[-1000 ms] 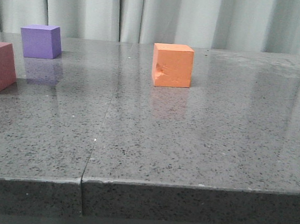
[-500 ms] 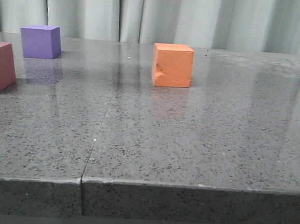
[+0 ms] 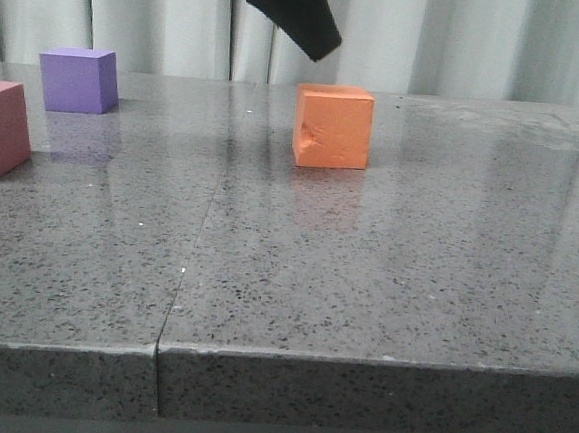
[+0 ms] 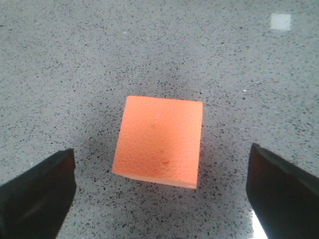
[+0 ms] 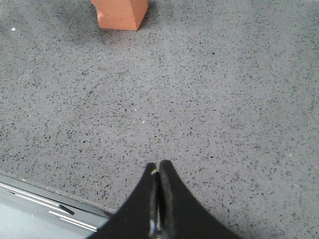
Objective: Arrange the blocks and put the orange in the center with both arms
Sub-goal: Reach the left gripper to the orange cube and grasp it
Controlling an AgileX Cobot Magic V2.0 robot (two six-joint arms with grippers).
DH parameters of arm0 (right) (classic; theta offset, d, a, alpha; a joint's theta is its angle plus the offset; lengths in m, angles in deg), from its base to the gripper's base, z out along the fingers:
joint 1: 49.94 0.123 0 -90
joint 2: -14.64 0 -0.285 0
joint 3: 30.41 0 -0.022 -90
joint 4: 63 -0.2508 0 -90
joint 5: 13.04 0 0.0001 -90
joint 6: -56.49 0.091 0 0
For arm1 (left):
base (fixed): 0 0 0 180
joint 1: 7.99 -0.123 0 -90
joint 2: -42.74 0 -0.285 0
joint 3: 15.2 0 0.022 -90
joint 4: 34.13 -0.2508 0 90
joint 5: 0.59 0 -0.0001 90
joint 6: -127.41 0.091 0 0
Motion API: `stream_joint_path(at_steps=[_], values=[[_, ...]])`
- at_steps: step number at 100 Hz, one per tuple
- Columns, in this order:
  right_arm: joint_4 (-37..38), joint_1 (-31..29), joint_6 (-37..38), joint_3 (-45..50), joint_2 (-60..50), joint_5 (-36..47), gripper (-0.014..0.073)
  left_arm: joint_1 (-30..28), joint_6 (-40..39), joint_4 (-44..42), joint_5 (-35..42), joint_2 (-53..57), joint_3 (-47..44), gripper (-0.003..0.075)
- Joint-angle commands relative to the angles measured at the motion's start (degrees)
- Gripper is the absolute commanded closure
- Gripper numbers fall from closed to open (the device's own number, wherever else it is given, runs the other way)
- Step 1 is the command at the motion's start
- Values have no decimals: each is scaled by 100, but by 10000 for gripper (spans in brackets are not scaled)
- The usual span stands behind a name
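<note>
Orange cube (image 3: 334,127) at upper centre of the front view, dent on its near face; purple cube (image 3: 78,79) and pink-red cube (image 3: 0,131) at far left. My left gripper (image 4: 159,191) hangs above the orange cube, jaws spread wide; right gripper (image 5: 158,199) pressed closed, empty. I judge the foam light and squashy — grip 2 flat opposite sides, gently.
</note>
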Motion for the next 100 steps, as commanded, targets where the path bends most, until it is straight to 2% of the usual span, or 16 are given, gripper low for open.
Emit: stream_joint_path(at_steps=[1, 29, 83, 92, 100], values=[[79, -8, -73, -156, 3, 373, 662, 112, -7, 184, 280, 209, 179, 63], [79, -8, -73, -156, 3, 373, 662, 222, 5, 173, 604, -5, 179, 63], [79, -8, -73, -156, 3, 373, 662, 222, 5, 184, 604, -471, 179, 66], [79, -8, -73, -156, 3, 373, 662, 222, 5, 184, 583, -475, 179, 110], [79, -8, -73, -156, 3, 373, 662, 222, 5, 184, 583, -475, 179, 209]])
